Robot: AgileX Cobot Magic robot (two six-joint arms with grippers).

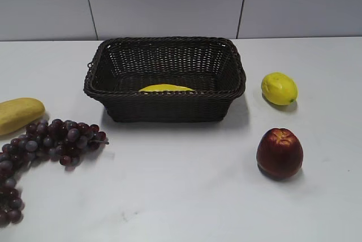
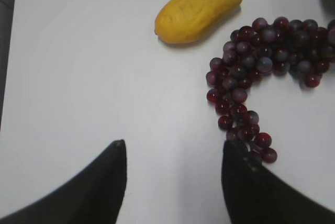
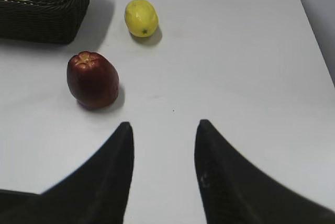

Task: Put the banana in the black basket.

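No writing or brand mark could be read on anything in view. The white surface (image 1: 186,197) was seen carrying every item, with a pale panelled wall behind it. The black basket (image 1: 169,109), the largest object, was placed toward the back at the middle; it was woven of dark wicker, rectangular, with a flared braided rim. Inside it the banana (image 1: 166,88) was lying on the floor near the front wall, and only a bright-yellow curved strip of it was shown above that wall. A bunch of dark red-purple grapes (image 1: 54,140) was spread at the left front, and just behind it a pale-yellow oblong fruit (image 1: 20,113) was cut by the left edge. At the right front a dark red apple (image 1: 279,152) was set upright, well apart from the basket. Behind it, beside the basket's right end, a small lemon (image 1: 279,88) was resting. The left tool (image 2: 172,153) was held apart above bare surface beside the grapes, gripping nothing. The right tool (image 3: 163,132) was likewise held apart near the apple, empty.
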